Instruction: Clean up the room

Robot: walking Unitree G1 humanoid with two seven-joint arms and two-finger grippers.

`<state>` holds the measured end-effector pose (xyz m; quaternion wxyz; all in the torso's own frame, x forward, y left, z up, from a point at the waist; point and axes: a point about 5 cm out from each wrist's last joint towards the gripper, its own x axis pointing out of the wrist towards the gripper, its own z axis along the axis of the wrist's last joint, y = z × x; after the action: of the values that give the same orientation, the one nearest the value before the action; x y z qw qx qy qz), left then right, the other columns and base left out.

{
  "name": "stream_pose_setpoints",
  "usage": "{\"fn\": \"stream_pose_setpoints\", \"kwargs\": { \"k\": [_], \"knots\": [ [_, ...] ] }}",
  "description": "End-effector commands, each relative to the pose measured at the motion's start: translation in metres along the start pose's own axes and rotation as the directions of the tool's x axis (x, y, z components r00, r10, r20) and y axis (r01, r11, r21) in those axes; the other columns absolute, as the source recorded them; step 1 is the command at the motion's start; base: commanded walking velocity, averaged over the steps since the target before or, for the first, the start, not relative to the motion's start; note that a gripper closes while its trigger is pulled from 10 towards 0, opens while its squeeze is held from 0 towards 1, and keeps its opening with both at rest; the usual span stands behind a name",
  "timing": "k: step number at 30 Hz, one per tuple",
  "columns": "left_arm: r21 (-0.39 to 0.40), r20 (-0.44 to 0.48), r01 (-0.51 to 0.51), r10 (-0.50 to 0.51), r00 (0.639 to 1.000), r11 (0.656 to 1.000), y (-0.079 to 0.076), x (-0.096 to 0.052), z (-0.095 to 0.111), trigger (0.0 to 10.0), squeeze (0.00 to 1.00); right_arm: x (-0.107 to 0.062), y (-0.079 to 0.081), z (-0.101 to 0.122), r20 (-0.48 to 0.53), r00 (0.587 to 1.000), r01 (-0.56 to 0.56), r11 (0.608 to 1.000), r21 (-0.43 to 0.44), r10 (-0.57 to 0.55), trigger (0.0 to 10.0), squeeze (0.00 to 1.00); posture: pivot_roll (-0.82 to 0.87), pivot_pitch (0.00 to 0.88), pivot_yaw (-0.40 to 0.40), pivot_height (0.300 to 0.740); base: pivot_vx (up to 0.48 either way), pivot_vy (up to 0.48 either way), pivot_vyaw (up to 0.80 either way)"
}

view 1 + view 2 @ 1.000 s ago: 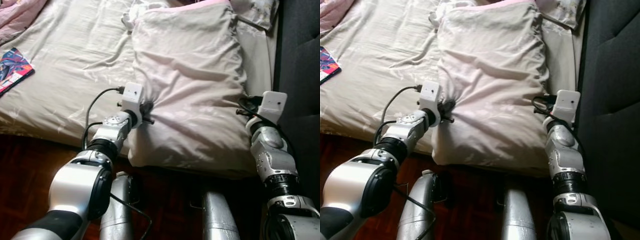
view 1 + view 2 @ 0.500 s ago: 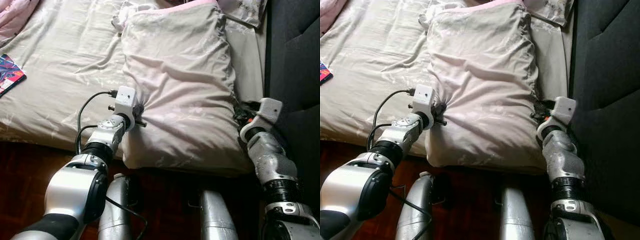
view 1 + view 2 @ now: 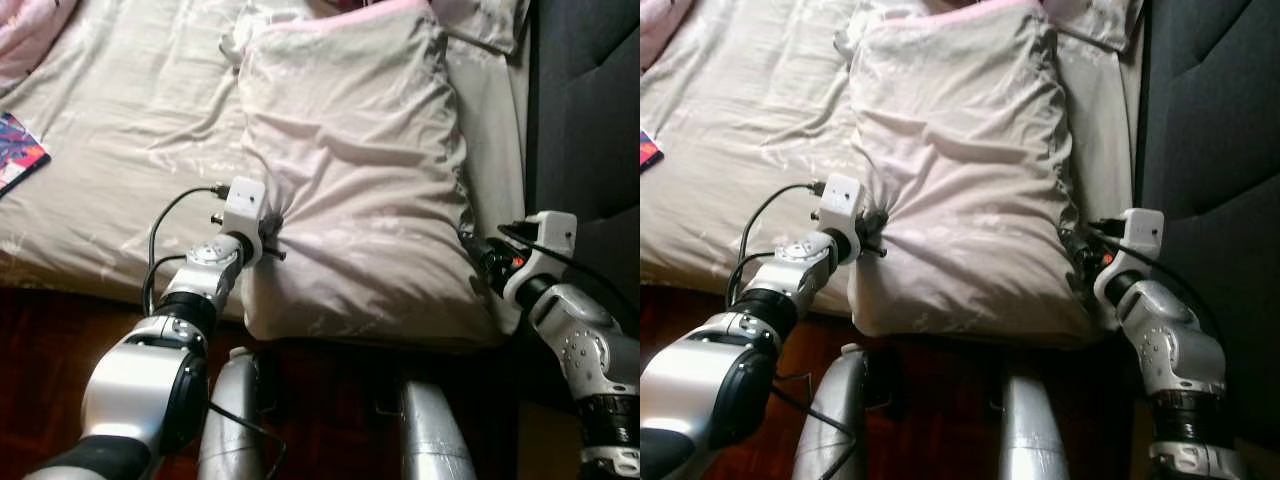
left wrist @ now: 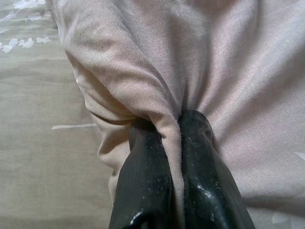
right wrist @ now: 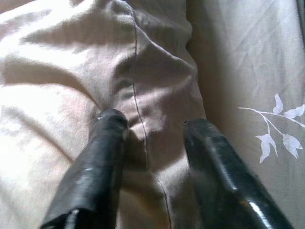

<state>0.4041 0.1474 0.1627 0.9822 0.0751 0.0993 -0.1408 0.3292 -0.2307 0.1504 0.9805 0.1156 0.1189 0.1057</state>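
A large pale pink pillow (image 3: 360, 170) lies on the bed, its near end hanging over the bed's edge. My left gripper (image 3: 272, 228) is shut on a pinched fold of fabric at the pillow's left side; in the left wrist view its fingertips (image 4: 195, 129) squeeze that fold of the pillow (image 4: 228, 62). My right gripper (image 3: 478, 258) is at the pillow's right edge. In the right wrist view this gripper (image 5: 152, 129) is open, and the pillow's seamed edge (image 5: 143, 81) lies between its fingers (image 5: 107, 143).
The beige bed sheet (image 3: 120, 130) spreads to the left, with a colourful magazine (image 3: 15, 150) at its left edge. A dark upholstered headboard (image 3: 590, 100) stands close on the right. A second pillow (image 3: 480, 15) lies at the far end. Dark wooden floor (image 3: 50, 340) is below.
My right arm's elbow has swung out to the right, and its gripper now points left at the pillow's right edge. The left gripper has kept its hold. The camera has shifted a little.
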Motion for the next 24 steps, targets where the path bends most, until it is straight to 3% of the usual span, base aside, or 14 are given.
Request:
{"fn": "stream_pose_setpoints", "kwargs": {
  "k": [1,7,10,12,17,20,21,24],
  "knots": [
    [0.006,-0.189,-0.05,0.05,0.981,0.999,0.018,-0.015,-0.05,10.0,0.0,-0.006,-0.003,-0.008,-0.023,1.0,-0.004,1.0,0.027,0.004,10.0,1.0,-0.08,0.563,0.123,0.636,0.0,0.0,0.0],
    [0.006,-0.189,-0.049,0.049,0.981,0.999,0.018,-0.015,-0.05,10.0,0.0,-0.005,-0.002,-0.007,-0.004,1.0,-0.027,0.997,0.074,0.028,10.0,1.0,-0.07,0.557,0.125,0.636,0.0,0.0,0.0],
    [0.005,-0.186,-0.042,0.042,0.982,0.999,0.017,-0.015,-0.05,10.0,0.0,-0.002,0.01,-0.018,0.006,0.994,-0.106,0.98,0.167,0.106,10.0,1.0,-0.07,0.551,0.127,0.636,0.0,0.0,0.0],
    [0.004,-0.185,-0.04,0.04,0.982,0.999,0.017,-0.015,-0.05,10.0,0.0,-0.002,0.012,-0.019,0.01,0.993,-0.115,0.976,0.182,0.115,10.0,1.0,-0.07,0.551,0.127,0.636,0.0,0.0,0.0],
    [0.006,-0.184,-0.036,0.037,0.982,0.999,0.017,-0.015,-0.05,10.0,0.0,-0.001,0.015,-0.028,-0.007,0.99,-0.133,0.971,0.197,0.138,10.0,1.0,-0.06,0.547,0.128,0.636,0.0,0.0,0.0],
    [0.006,-0.182,-0.035,0.035,0.983,0.999,0.017,-0.015,-0.05,10.0,0.0,0.0,0.015,-0.041,-0.073,0.989,-0.119,0.981,0.153,0.131,10.0,1.0,-0.06,0.547,0.128,0.636,0.0,0.0,0.0],
    [0.006,-0.182,-0.034,0.034,0.983,0.999,0.017,-0.015,-0.05,10.0,0.0,0.001,0.015,-0.049,-0.121,0.986,-0.099,0.988,0.116,0.113,10.0,0.0,-0.06,0.546,0.126,0.636,0.0,0.0,0.0],
    [0.005,-0.181,-0.031,0.032,0.983,0.999,0.017,-0.015,-0.05,10.0,0.0,0.002,0.014,-0.064,-0.191,0.978,-0.077,0.995,0.065,0.088,10.0,0.0,-0.06,0.546,0.126,0.636,0.0,0.0,0.0]
  ]
}}
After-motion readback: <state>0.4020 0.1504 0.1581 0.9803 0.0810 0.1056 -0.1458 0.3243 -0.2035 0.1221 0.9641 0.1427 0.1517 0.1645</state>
